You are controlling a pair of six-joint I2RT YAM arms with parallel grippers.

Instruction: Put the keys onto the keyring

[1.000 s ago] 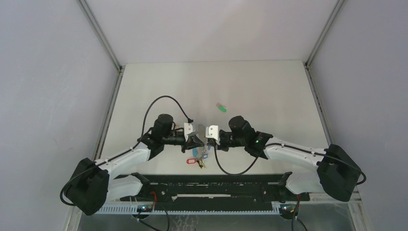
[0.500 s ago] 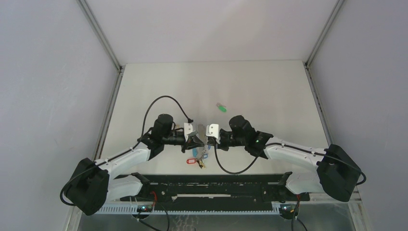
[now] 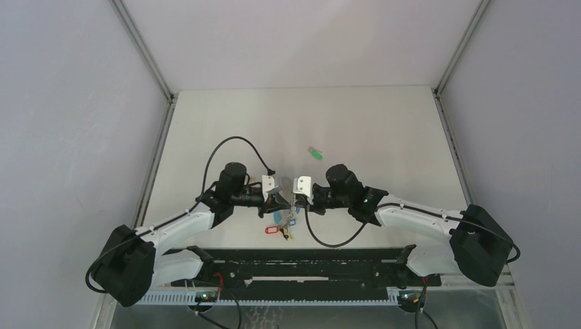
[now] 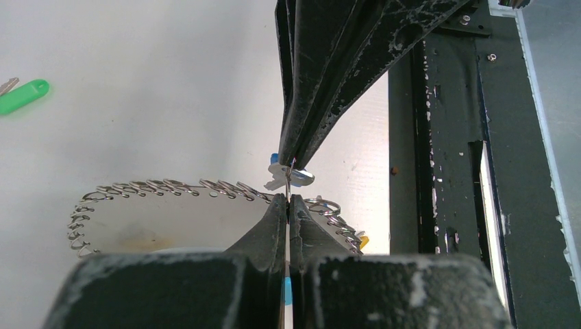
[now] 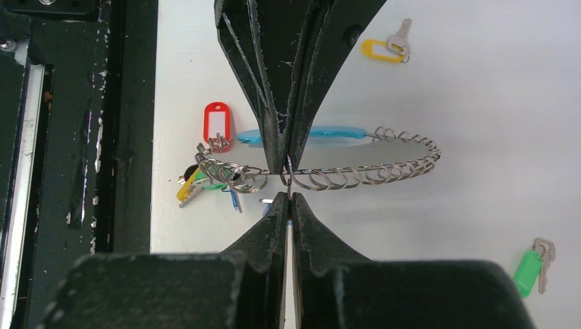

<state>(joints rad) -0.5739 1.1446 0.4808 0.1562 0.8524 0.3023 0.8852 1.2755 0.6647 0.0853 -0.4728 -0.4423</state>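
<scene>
Both grippers meet tip to tip above the table's near middle. My left gripper is shut on the coiled wire arc of the keyring. The ring's turquoise sleeve runs along its left side. My right gripper is shut, pinching the blue key at the ring's wire. The key is mostly hidden by the fingers. The green key lies loose on the table, also in the top view. The orange-yellow key lies apart from the ring.
A red tag and a cluster of yellow and green tags hang at the ring's end nearest the black rail at the table's near edge. Grey walls stand at the sides and back.
</scene>
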